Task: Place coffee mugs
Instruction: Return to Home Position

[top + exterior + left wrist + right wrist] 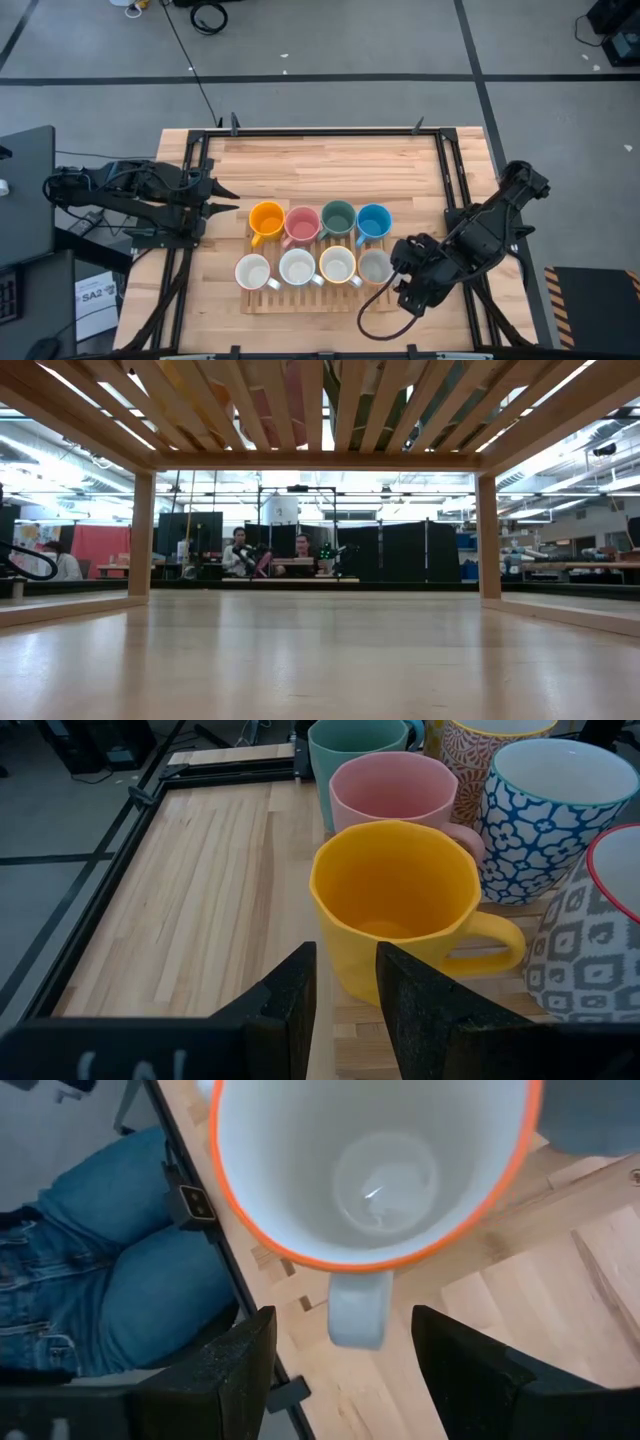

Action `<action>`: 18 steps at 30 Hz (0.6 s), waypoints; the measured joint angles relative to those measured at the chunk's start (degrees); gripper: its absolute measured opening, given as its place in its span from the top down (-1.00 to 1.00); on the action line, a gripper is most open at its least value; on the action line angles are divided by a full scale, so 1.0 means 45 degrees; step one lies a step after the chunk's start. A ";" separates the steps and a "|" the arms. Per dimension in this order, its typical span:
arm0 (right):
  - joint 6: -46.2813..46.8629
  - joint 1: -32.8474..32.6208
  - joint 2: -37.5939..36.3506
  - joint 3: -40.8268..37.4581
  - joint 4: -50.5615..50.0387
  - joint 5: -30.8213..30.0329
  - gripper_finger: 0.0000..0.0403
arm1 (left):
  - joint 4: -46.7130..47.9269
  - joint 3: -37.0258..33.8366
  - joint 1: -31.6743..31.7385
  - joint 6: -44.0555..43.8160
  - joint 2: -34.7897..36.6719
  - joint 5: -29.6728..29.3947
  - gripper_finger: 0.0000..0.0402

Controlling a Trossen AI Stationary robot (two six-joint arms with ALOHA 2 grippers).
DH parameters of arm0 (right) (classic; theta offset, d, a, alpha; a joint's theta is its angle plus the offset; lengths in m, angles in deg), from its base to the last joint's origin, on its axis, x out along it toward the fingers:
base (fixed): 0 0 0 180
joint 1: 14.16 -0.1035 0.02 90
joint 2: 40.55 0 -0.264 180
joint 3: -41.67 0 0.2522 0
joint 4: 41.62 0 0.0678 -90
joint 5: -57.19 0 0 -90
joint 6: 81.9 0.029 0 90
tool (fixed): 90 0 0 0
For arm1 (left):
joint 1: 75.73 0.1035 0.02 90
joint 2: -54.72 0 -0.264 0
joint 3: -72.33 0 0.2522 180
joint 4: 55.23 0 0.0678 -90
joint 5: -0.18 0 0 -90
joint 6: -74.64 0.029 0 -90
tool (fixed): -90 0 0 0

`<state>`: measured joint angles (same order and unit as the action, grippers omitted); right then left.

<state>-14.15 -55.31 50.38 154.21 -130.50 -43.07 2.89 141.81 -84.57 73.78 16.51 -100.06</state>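
Note:
Several coffee mugs stand in two rows on a slatted wooden rack (310,300). In the far row are orange (266,220), pink (302,222), green (338,217) and blue (373,220) mugs, and the near row holds pale ones. My right gripper (345,1365) is open above the rightmost near mug (375,1170), a white one with an orange rim. Its fingers stand on either side of the mug's handle (358,1310) without touching. My left gripper (345,995) waits left of the orange mug (400,900), fingers slightly apart, holding nothing.
Black frame rails (190,190) run along the table's sides. A dark cable loop (385,322) lies by my right arm. A person's legs in jeans (90,1270) are at the table's near edge. Bare wood (320,160) lies beyond the rack.

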 joint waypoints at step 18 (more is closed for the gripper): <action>-0.0223 0.0020 -0.3407 0.0000 -0.0049 -0.0617 -0.18 | -0.0602 0.0503 -0.0005 0.0010 0.0361 0.0000 0.43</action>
<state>-15.16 -55.22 35.04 154.21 -130.71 -45.85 0.18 144.07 -84.60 73.82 18.13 -100.06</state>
